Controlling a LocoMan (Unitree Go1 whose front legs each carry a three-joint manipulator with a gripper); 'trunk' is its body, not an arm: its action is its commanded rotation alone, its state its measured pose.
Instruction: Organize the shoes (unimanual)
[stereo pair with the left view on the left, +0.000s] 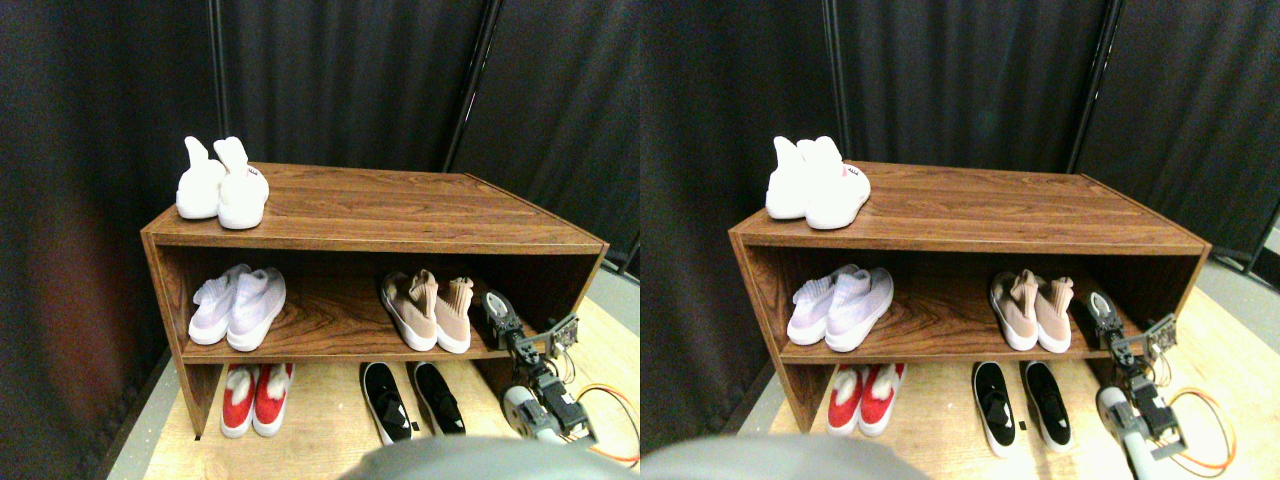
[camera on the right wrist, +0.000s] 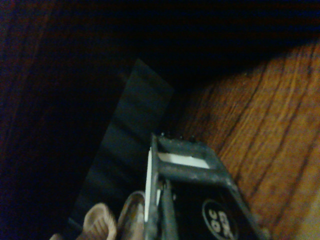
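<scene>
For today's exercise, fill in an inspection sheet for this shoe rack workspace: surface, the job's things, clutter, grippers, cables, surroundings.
Surface: brown wooden shoe rack on pale wood floor.
Job's things: white sneakers on top; pale-lavender sneakers and dusty-pink knit sneakers on the middle shelf; red sneakers and black slip-ons on the floor below.
Clutter: nothing seen.
Grippers: right gripper at the shelf's right end, beside the pink pair.
Cables: orange cable behind the arm.
Surroundings: dark curtains.

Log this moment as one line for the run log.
right gripper: on middle shelf, right of dusty-pink shoes | jaws: cannot tell | black slip-ons: on floor
</scene>
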